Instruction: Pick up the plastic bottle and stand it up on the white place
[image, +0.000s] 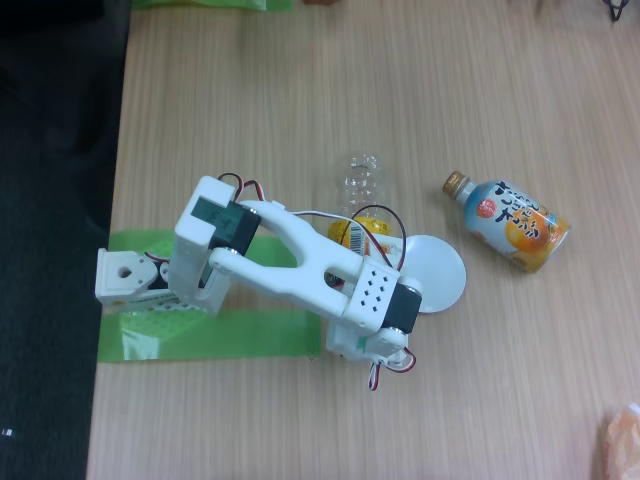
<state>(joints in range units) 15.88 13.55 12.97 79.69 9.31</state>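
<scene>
Wood-grain bench (300, 90) fills the fixed view, its left edge meeting dark floor. The arm reaches from its green-taped base (130, 285) over the plastic bottle (360, 180), which lies on its side, label end under the wrist, just beside the white place (440, 270). The end effector is hidden beneath the wrist, so its jaw state cannot be told. An orange-and-blue bottle (510, 222) lies near the disc's right; open bench remains below.

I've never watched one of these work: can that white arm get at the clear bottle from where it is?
Probably yes. The arm already reaches over the clear bottle, which lies on the table partly under it, beside the white disc. Nothing stands between them, though the fingers are hidden.
</scene>
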